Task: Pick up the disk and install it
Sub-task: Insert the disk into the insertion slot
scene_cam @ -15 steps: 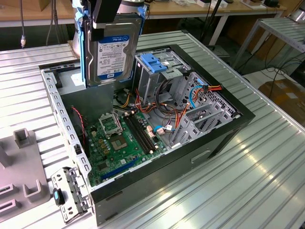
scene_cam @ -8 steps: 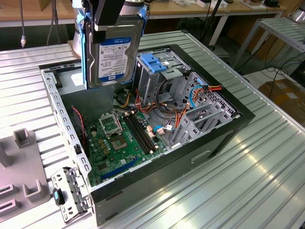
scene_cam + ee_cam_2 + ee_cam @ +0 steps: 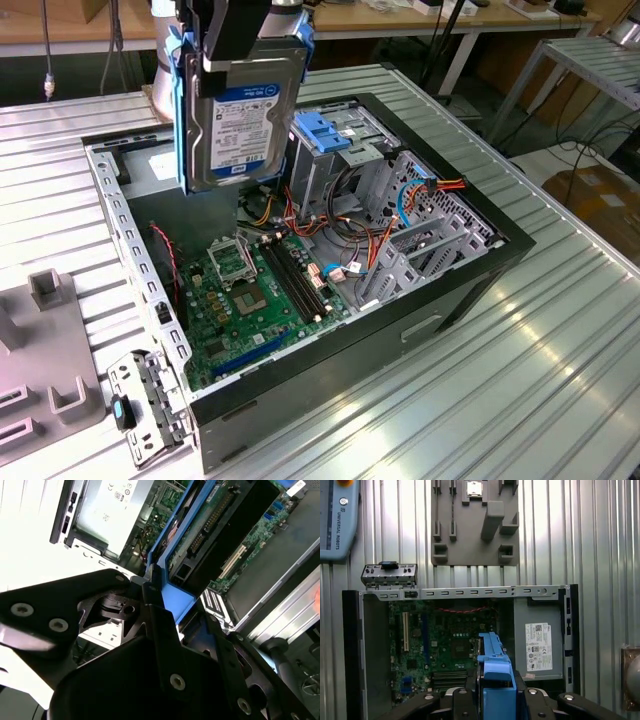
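A: Disk (image 3: 245, 120), exterior view: clamped upright in the pincer (image 3: 235, 62), above the open case (image 3: 470, 270), near the cage (image 3: 325, 140).
B: Second wrist view: it is gripped at its blue edge; tilt should be avoided.
A: First wrist view: it is held over the board (image 3: 445, 645); squareness to the case should be kept.

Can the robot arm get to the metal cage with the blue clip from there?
Probably yes: the end effector holds the disk upright above the open case, beside the cage, with nothing between them.
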`<state>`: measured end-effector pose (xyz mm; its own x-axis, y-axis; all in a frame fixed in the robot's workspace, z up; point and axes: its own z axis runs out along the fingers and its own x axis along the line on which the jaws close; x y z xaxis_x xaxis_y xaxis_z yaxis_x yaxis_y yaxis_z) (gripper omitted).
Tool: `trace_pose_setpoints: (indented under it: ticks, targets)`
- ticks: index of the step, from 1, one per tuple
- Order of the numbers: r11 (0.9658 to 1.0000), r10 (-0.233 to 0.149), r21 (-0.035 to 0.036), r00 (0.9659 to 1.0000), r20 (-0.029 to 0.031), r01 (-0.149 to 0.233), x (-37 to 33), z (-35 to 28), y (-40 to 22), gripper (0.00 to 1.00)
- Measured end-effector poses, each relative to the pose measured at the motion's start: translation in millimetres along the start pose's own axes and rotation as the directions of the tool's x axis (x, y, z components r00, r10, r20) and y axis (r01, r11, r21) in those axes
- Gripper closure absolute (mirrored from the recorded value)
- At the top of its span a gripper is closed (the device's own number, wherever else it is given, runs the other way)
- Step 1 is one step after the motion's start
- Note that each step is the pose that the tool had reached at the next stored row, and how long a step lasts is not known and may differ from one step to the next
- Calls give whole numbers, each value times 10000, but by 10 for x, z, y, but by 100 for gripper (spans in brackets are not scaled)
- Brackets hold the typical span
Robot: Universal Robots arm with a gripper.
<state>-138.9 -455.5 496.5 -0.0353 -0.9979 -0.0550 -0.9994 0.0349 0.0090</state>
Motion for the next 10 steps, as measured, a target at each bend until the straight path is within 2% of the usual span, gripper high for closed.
trace_pose_setpoints:
  ticks: [10]
  targets:
    - [10000,0,-1,10000,-1,0,79,-5,-3,63]
